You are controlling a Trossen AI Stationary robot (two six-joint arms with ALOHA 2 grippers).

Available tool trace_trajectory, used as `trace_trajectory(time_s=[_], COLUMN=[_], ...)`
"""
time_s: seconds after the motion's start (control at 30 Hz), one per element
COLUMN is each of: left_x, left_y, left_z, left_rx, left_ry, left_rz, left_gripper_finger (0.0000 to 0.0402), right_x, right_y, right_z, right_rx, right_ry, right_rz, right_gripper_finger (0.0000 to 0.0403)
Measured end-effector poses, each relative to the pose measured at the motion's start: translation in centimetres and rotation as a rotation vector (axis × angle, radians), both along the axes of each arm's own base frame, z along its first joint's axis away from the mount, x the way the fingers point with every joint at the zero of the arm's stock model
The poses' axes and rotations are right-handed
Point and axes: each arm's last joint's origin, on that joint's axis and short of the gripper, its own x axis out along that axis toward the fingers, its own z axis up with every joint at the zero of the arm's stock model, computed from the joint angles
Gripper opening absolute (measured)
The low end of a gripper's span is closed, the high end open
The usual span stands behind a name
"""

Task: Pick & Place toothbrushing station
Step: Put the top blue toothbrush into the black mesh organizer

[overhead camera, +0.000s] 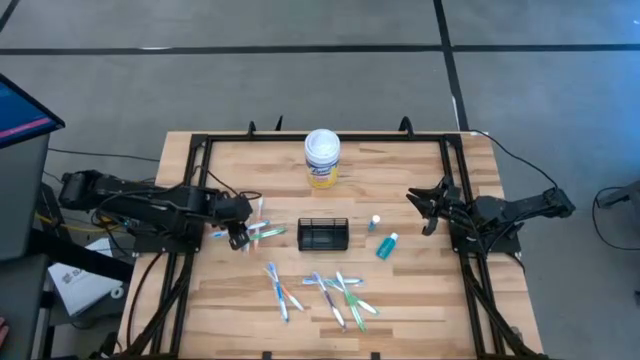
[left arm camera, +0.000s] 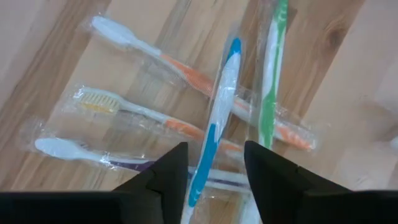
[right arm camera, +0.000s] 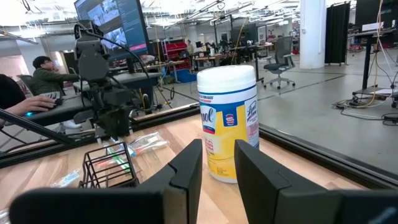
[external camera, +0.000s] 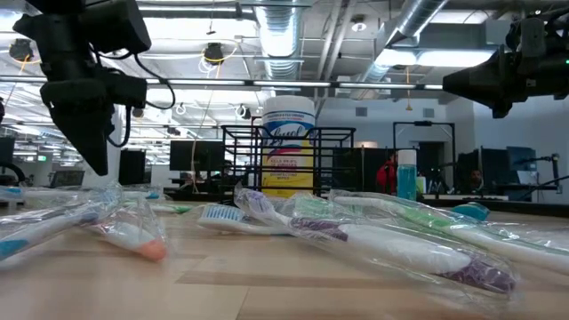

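The toothbrushing station (overhead camera: 323, 235), a low black wire-mesh holder open at the top, sits upright on the wooden table (overhead camera: 420, 310) near its middle. Its long axis runs across the table from the left arm's side to the right arm's side. Nothing grips it. It lies between the two grippers, nearer the left one.

The left gripper (overhead camera: 237, 238) hangs just off the station's left end, pointing down over a small heap of wrapped toothbrushes (overhead camera: 262, 230). In the left wrist view its fingers (left arm camera: 166, 177) stand spread, with a blue-and-white toothbrush (left arm camera: 214, 118) lying in the gap below them on the table, and a green one (left arm camera: 271, 81) and orange-handled ones (left arm camera: 186, 71) lying crossed beside it. The fingers pinch none of them.

The right gripper (overhead camera: 428, 210) is held above the table, well apart from the station on its right side. Its fingers (right arm camera: 186, 171) stand somewhat apart with nothing between them. It faces the white canister with a yellow label (overhead camera: 322, 158), which stands upright beyond the station toward the table's far edge.

Between the station and the right gripper lie a teal bottle (overhead camera: 387, 246) and a smaller vial (overhead camera: 373, 222). On the near side of the station, away from both grippers, more wrapped toothbrushes (overhead camera: 320, 292) lie scattered across the boards. In the right wrist view a person (right arm camera: 46, 73) sits at a desk in the room behind the table.
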Motion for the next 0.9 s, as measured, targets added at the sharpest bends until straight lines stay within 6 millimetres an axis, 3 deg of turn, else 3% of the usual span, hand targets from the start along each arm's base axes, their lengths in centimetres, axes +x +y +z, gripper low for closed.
trace_trajectory(time_s=[0.37, 0.9], left_x=[0.3, 0.5], left_y=[0.0, 0.1], left_z=[-0.6, -1.6], left_rx=[0.004, 0.045], left_ry=[0.043, 0.104], left_rz=[0.000, 0.013], left_gripper_finger=[0.0191, 0.0184], right_x=[0.0, 0.0], right_y=[0.0, 0.0], right_z=[0.0, 0.0], right_rx=[0.005, 0.007], right_ry=[-0.003, -0.004], right_rz=[0.000, 0.001], right_gripper_finger=[0.0085, 0.0085])
